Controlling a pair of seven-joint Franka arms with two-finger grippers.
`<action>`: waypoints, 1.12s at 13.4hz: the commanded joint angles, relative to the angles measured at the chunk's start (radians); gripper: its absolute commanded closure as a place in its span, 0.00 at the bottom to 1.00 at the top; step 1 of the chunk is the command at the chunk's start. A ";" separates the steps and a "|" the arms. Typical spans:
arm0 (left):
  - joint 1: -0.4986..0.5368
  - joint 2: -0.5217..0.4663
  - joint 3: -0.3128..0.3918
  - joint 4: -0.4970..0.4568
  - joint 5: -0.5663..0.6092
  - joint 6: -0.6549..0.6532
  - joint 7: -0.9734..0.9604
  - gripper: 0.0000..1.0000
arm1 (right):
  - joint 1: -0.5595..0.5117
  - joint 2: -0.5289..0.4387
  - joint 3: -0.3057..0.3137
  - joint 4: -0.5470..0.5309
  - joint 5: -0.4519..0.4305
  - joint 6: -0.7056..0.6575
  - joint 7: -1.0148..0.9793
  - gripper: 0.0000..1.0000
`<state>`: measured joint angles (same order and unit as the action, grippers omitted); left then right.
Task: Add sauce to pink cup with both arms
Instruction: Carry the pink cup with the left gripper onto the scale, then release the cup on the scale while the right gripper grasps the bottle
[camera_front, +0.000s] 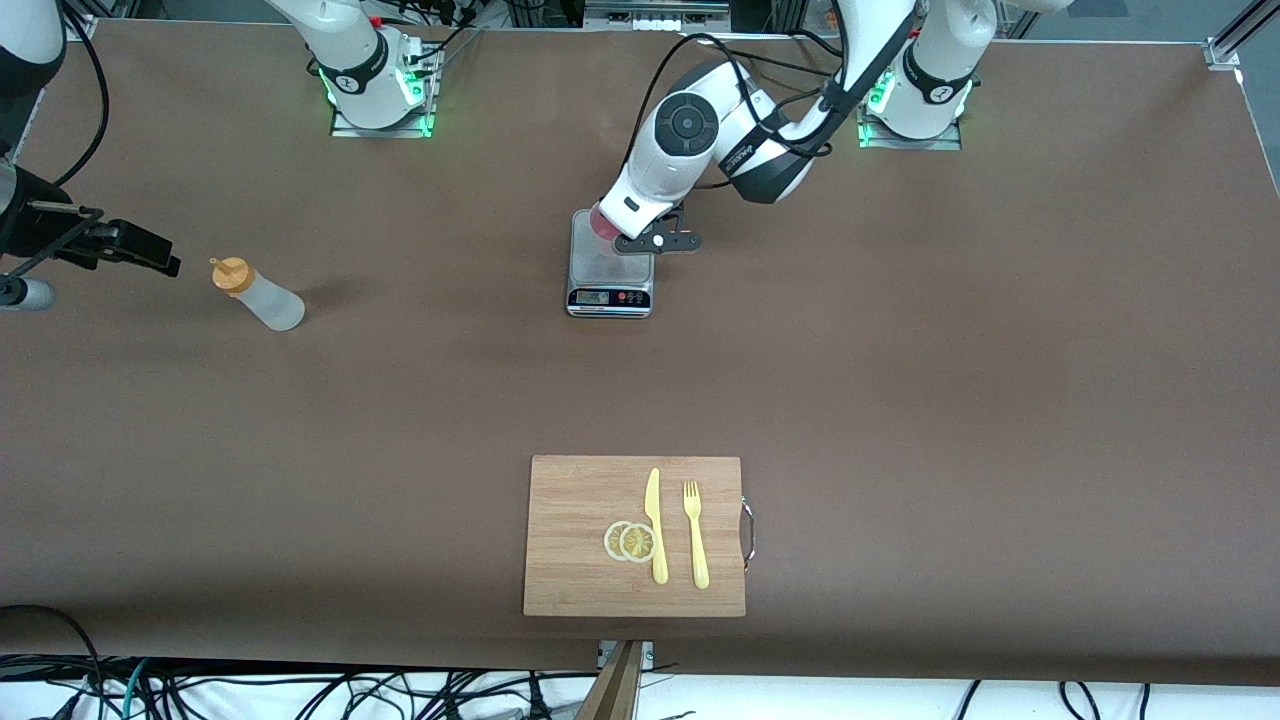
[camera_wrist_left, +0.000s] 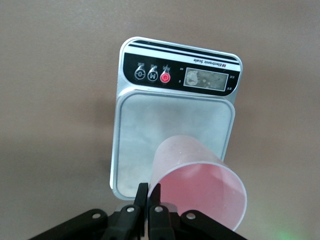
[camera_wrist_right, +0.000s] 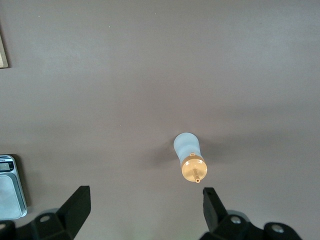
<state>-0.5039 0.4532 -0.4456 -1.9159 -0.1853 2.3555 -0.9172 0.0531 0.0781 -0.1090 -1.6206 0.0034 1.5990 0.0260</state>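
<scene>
**Cup held over the scale, bottle waiting on the counter**

A brown counter seen from above. The left gripper (camera_wrist_left: 148, 212) is closed on the rim wall of the pink cup (camera_wrist_left: 200, 182), pinching it between nearly touching fingers. The cup tilts, its mouth turned toward the wrist camera, and hangs over the plate of a grey scale (camera_front: 610, 272) near the middle of the counter. Whether the cup's base touches the plate cannot be told.

The sauce (camera_front: 256, 294) stands alone on the counter toward the right arm's end, orange cap on top. The right gripper (camera_wrist_right: 145, 202) hovers above the sauce with its fingers spread wide and holds nothing.

Nearer the front camera lies a cutting board (camera_front: 580, 590) with a knife (camera_front: 655, 525), a fork (camera_front: 695, 535) and lemon slices (camera_front: 631, 541).

Risks, as a judgement: the pinch on one thin wall is a weak hold, so the cup could twist or slip if moved quickly. Released while tilted, it would likely tip over on the scale. The bottle is narrow and light; a descent slightly off centre could knock it down or make it roll. Squeezing over a tilted cup would spill sauce.
</scene>
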 joint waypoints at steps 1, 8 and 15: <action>-0.018 0.025 0.022 0.031 -0.011 0.011 -0.008 1.00 | -0.013 0.015 0.000 -0.016 0.004 0.009 -0.041 0.00; -0.016 0.041 0.031 0.037 0.033 0.013 -0.012 0.26 | -0.171 0.023 -0.076 -0.212 0.263 0.068 -0.983 0.00; -0.001 -0.040 0.028 0.125 -0.008 -0.143 -0.052 0.00 | -0.294 0.127 -0.195 -0.351 0.432 0.026 -1.791 0.00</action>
<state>-0.5041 0.4593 -0.4271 -1.8472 -0.1762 2.3267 -0.9490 -0.2055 0.1621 -0.2825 -1.9514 0.3759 1.6446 -1.5881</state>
